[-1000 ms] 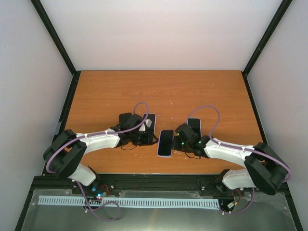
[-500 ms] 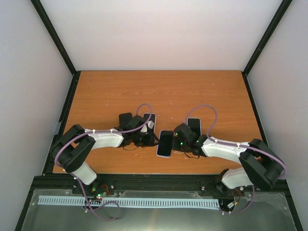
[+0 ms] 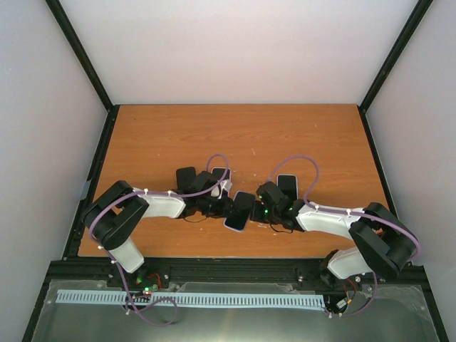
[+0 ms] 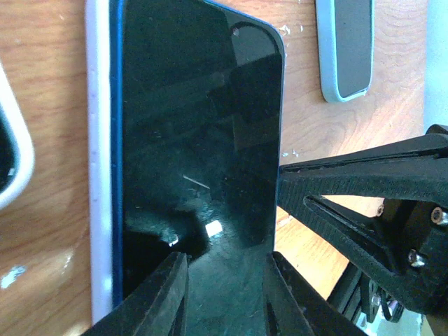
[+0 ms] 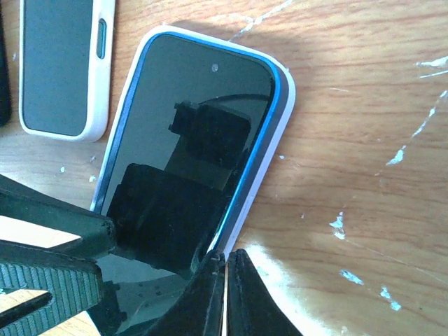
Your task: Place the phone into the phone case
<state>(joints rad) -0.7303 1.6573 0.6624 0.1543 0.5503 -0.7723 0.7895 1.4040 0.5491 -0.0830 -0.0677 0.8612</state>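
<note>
The phone (image 3: 239, 211) has a black screen and a blue rim. It lies tilted in a white case (image 5: 276, 133) on the table between both grippers. In the left wrist view the phone (image 4: 196, 126) fills the frame, with the case rim (image 4: 98, 175) along its left side. My left gripper (image 4: 224, 287) is open, with both fingers over the near end of the screen; in the top view it (image 3: 222, 206) is at the phone's left. My right gripper (image 5: 225, 262) is shut, tips at the case's right rim; in the top view it (image 3: 255, 211) is at the phone's right.
A white spare case (image 3: 221, 177) lies behind the left gripper and shows in the right wrist view (image 5: 63, 63). A grey-blue case (image 3: 287, 185) lies behind the right gripper and shows in the left wrist view (image 4: 344, 49). A black case (image 3: 187, 175) lies further left.
The phone and its case have slid left and turned more tilted. Both grippers have closed in on it, the right one pushing from the right.
</note>
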